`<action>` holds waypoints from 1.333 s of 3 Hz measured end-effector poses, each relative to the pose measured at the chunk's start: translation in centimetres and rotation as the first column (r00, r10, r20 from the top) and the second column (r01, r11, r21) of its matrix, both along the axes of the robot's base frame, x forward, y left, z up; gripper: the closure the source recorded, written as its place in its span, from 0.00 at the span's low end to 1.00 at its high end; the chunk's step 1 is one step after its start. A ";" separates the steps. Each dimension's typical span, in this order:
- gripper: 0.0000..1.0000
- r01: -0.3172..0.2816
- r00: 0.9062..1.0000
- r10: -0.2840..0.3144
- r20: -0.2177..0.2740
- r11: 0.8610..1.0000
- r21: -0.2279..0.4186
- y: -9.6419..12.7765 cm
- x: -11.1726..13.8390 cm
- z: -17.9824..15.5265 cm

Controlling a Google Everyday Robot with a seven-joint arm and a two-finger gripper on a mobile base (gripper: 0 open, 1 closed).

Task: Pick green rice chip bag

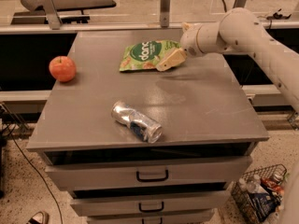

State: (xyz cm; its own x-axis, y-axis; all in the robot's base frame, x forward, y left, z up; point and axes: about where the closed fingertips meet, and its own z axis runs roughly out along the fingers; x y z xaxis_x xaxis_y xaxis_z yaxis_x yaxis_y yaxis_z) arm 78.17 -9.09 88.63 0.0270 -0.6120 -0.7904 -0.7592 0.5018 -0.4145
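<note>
Green rice chip bag (142, 55) lies on the bench (210, 106); my end effector (171, 59) is just above its right side. Its jaws are open.

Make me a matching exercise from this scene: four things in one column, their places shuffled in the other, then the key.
Things
1. green rice chip bag
2. crushed silver can
3. apple
4. gripper

Places
A. left side of the cabinet top
B. at the bag's right end
C. front middle, lying on its side
D. lying flat near the back edge

Pairs: 1-D, 2-C, 3-A, 4-B
</note>
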 end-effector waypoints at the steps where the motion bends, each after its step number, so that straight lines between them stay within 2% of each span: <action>1: 0.17 -0.008 0.999 0.007 -0.034 1.000 -0.013 0.2 0.7 -1.7; 2: 0.41 -0.002 0.998 0.001 -0.059 1.000 -0.022 -0.1 0.8 -2.8; 3: 0.64 0.011 0.998 -0.012 -0.053 1.000 -0.024 -0.7 0.7 -2.6; 4: 0.87 0.025 0.999 -0.025 -0.025 1.000 -0.017 -1.2 0.5 -1.6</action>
State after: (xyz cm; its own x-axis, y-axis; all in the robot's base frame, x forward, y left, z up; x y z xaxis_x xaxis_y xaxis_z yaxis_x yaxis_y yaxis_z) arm 78.65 -10.27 87.07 -0.0081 -0.6255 -0.7801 -0.7569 0.5136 -0.4040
